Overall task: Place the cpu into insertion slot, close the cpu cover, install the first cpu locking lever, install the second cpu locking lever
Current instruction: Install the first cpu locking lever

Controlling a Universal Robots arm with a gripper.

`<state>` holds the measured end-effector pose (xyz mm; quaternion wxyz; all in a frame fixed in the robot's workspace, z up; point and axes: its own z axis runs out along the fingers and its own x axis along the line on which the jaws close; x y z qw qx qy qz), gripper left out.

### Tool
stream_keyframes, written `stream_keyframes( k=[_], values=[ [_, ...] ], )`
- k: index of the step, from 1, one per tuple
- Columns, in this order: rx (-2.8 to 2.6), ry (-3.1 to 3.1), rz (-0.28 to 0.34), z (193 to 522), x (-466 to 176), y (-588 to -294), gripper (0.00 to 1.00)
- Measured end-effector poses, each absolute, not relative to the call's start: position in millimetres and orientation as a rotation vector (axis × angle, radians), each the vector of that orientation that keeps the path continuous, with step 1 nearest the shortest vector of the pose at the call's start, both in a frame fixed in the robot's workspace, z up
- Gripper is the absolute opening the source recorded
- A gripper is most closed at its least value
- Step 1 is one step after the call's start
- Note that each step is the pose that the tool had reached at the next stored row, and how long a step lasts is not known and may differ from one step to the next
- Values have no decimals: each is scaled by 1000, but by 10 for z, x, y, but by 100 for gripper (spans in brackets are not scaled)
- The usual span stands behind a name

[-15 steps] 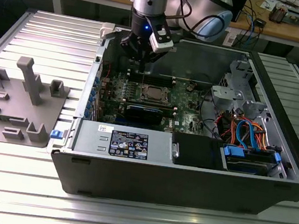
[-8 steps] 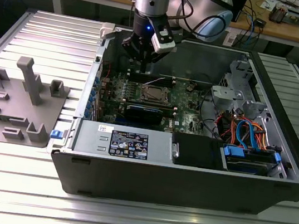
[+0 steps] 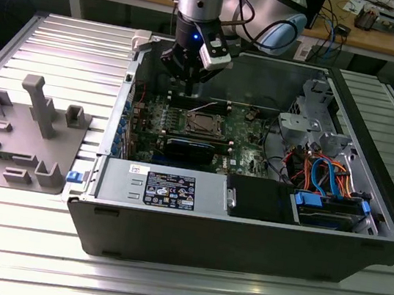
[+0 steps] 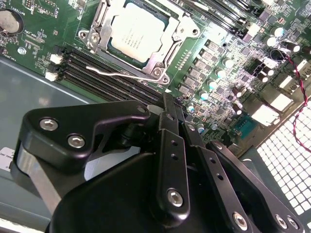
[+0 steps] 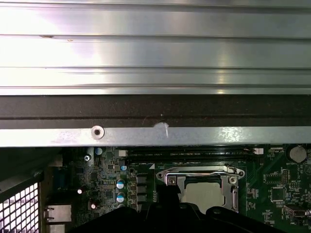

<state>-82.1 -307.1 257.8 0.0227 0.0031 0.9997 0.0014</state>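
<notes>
The cpu (image 4: 138, 35) lies silver side up in the insertion slot (image 3: 202, 124) on the green board, inside the open computer case. The cpu cover (image 4: 163, 58) lies flat over it and frames its top; the first wrist view also shows the cpu (image 5: 204, 193) and the cover (image 5: 228, 180). A thin wire locking lever (image 4: 121, 73) stands raised aslant from a corner of the socket, its free end out over the memory slots; it is not latched. My gripper (image 3: 189, 89) hangs above the board just behind the socket, apart from it. The gripper (image 4: 171, 104) is shut, with nothing between its fingers.
On the exterior view's left stands a grey fixture tray (image 3: 20, 136). A power supply box (image 3: 165, 187) fills the case front, with a drive cage and coloured cables (image 3: 325, 181) to the right. Black memory slots (image 4: 97, 77) run beside the socket. A long black card (image 3: 197, 147) lies in front of it.
</notes>
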Motion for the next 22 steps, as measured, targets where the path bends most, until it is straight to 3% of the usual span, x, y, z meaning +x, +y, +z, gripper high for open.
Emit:
stream_keyframes(
  k=[4, 5, 22],
  values=[
    [10, 3096, 9, 2577, -821, -3071, 11],
    [29, 3095, 53, 2568, -814, -3073, 11],
    [39, 3095, 53, 2563, -808, -3073, 11]
  ],
)
